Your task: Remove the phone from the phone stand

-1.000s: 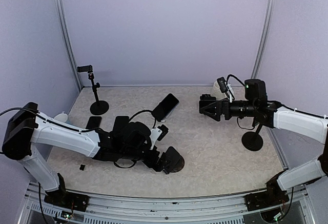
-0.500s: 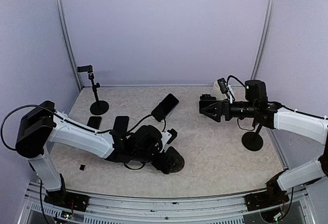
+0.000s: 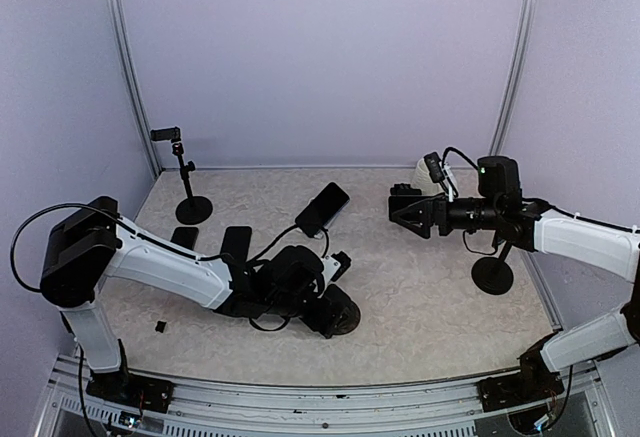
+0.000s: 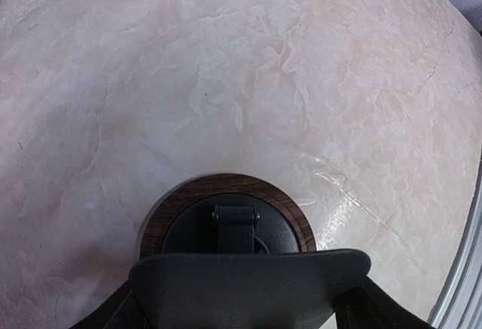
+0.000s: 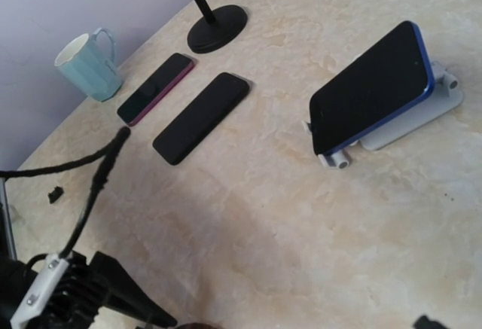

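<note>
The left end effector (image 3: 328,307) sits low on the desk (image 3: 430,287), right at a round dark base (image 4: 184,227) with a wood-coloured rim. Its fingers are spread. The right end effector (image 3: 396,207) hangs in the air at the right side, pointing left, its fingers spread and holding nothing. Beyond both, the phone (image 5: 370,95) leans tilted on the white phone stand (image 5: 425,111), and neither arm touches it. Farther left, a black handset (image 5: 202,117) and a maroon-edged handset (image 5: 154,88) lie flat side by side, with a pale mug (image 5: 84,65) near them.
</note>
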Robot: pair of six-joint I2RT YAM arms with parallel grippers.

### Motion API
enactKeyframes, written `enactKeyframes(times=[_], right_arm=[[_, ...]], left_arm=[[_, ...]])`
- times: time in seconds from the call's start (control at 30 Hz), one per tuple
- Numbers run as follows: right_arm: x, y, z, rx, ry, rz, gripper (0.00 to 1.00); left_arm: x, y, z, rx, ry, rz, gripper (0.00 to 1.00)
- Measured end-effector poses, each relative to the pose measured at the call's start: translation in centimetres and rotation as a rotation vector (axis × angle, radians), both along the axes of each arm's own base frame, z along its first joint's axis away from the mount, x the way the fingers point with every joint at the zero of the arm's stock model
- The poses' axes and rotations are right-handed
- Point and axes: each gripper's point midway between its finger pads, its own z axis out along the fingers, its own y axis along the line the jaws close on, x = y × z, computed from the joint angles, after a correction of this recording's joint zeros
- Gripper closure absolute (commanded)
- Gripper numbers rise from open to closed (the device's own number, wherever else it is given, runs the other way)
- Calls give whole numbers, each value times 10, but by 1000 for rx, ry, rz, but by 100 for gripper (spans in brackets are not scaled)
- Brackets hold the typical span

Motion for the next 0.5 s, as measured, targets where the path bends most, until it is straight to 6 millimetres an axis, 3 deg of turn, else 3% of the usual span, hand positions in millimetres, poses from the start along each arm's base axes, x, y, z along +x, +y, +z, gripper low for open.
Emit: enactKeyframes(times=[0.27, 0.5], right_arm=[[1, 1, -4, -3, 8, 0, 0], [2, 1, -6, -6, 14, 0, 0]], left_arm=[[7, 4, 1, 8, -14, 24, 35], [38, 25, 18, -5, -29, 108, 40]])
